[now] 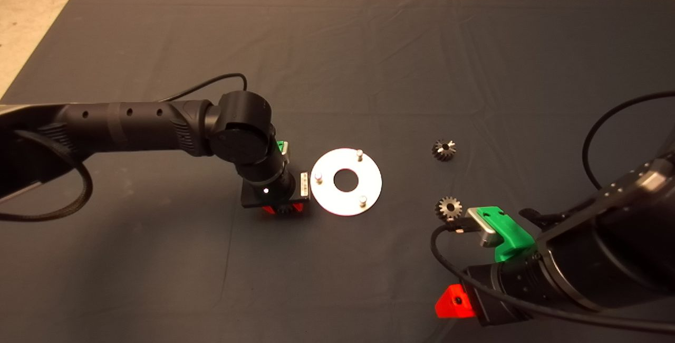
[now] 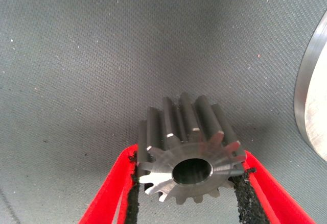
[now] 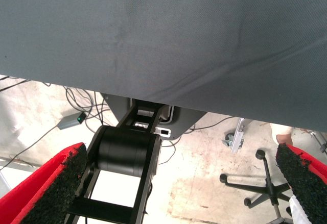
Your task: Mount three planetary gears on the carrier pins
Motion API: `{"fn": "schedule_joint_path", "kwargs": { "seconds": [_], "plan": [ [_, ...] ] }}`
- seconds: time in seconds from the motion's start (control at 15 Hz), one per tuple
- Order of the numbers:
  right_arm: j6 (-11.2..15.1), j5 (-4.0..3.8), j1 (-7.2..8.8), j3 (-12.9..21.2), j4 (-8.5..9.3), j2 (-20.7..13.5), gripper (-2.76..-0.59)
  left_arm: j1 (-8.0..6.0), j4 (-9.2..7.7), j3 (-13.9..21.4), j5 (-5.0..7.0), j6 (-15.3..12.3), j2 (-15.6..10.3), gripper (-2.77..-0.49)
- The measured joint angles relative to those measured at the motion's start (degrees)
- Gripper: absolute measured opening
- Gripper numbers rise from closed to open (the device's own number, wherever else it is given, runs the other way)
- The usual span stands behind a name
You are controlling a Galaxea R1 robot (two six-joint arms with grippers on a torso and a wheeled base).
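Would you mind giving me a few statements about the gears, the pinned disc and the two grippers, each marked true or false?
1. The left gripper is shut on a gear. True.
2. All three pins on the carrier plate are bare. True: the pins and carry no gear.
3. Three gears lie loose on the mat to the right of the plate. False: only two lie there, one farther and one nearer.
4. The right gripper is shut on a gear. False: it is open and holds nothing, parked at the lower right edge of the head view.
5. The held gear sits over the plate's centre hole. False: it is beside the plate, at its left.
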Motion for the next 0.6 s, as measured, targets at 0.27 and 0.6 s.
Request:
{"fn": "schedule_joint_path", "kwargs": {
  "seconds": [0.27,0.6],
  "plan": [
    [0.0,0.0,0.0,0.0,0.0,0.0,-0.6,0.0,0.45,0.0,-0.03,-0.1,0.0,-2.22],
    [0.0,0.0,0.0,0.0,0.0,0.0,-0.6,0.0,0.54,0.1,-0.02,0.0,-0.1,-2.27]
  ]
}}
